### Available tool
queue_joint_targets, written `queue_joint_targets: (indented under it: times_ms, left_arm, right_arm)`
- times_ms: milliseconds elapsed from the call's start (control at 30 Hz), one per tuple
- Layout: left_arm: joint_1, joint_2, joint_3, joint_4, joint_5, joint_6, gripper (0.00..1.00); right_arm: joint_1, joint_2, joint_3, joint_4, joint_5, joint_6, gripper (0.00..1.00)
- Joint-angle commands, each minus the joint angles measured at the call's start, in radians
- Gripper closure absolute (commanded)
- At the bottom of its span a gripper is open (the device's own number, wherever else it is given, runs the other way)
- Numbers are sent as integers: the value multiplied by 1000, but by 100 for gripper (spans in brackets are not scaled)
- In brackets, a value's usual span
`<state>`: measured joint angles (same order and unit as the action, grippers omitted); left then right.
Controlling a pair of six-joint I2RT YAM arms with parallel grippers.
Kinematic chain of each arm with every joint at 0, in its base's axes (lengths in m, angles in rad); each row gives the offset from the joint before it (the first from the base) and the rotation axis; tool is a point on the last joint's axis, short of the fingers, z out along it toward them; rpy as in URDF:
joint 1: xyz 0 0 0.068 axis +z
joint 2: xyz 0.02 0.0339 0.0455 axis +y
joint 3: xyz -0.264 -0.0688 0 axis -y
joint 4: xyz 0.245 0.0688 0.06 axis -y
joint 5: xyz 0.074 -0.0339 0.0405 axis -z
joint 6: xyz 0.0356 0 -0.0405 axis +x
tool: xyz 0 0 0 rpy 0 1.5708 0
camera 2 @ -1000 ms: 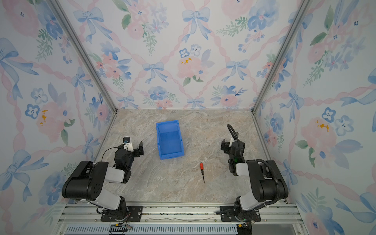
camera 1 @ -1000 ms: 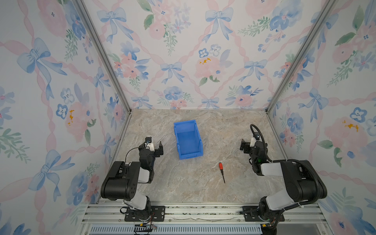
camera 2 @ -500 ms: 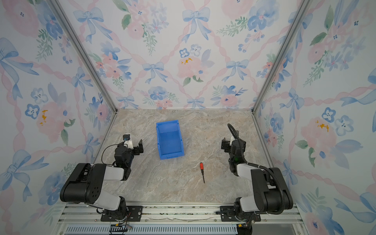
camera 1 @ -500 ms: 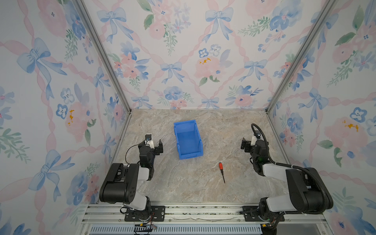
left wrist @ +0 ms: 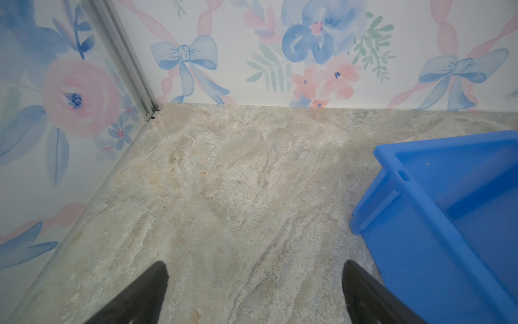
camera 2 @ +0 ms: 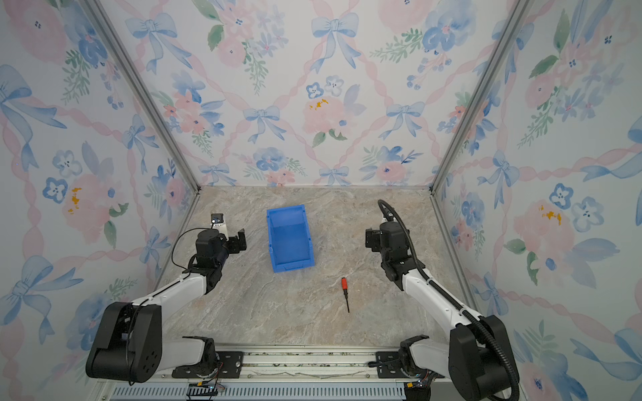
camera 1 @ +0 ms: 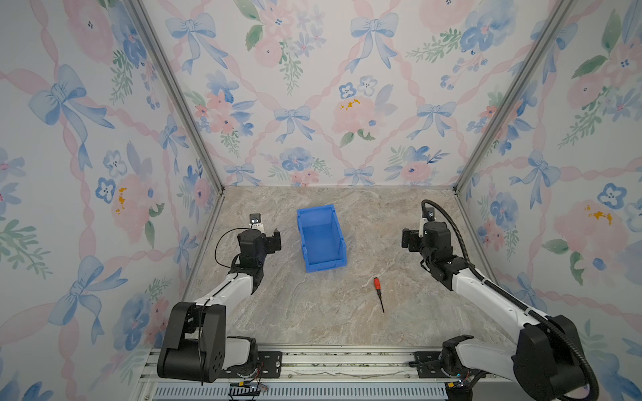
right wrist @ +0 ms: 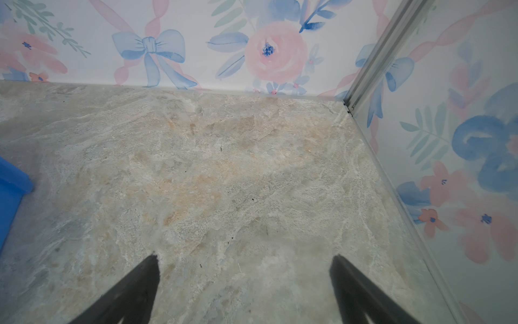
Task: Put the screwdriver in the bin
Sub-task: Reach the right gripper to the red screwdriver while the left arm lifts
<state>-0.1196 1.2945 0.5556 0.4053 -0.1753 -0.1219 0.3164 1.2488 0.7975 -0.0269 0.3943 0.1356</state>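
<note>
The screwdriver (camera 1: 378,290) (camera 2: 345,291), with a red-orange handle and a thin black shaft, lies on the marble tabletop in front of the blue bin (camera 1: 321,243) (camera 2: 290,243), slightly to its right. The bin is empty, its low end facing the front. My left gripper (camera 1: 274,241) (camera 2: 240,239) hovers left of the bin, open and empty. In the left wrist view, the left gripper (left wrist: 253,266) has the bin (left wrist: 448,196) beside one finger. My right gripper (camera 1: 408,239) (camera 2: 370,239) (right wrist: 245,259) is open and empty, right of the bin and behind the screwdriver.
Flowered walls close the workspace at the back and on both sides. Metal corner posts (camera 1: 462,180) stand at the back corners. An aluminium rail (camera 1: 330,354) with both arm bases runs along the front edge. A corner of the bin (right wrist: 11,185) shows in the right wrist view.
Both arms have unfolded from their bases, and each gripper has shifted a little toward the bin. Bin and screwdriver have not moved.
</note>
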Motion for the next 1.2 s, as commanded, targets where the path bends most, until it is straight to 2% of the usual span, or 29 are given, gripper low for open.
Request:
queue_joint_targets:
  times_ms: [0,200,333,667,967,1167]
  left_arm:
    - [-38,-37,30,-177,-10,-94,3]
    - [-104,-73,79,-317,62,-143,2]
    - [-112,-122,70,-327,114,-167,2]
    - [-113,-123,129,-425,229,-172,2]
    - [-114,-140,101,-424,236,-188,2]
    - [-114,-166,78,-425,218,-160,3]
  right_arm:
    - [38,39,74,-346,43,159,3]
    - [148,9,73,-404,44,267,3]
    - [191,32,84,-459,-27,331,3]
    - [313,130,87,-495,-91,363,3]
    - [345,234,85,-464,-153,415,1]
    - [361,294,77,-446,-189,421,14]
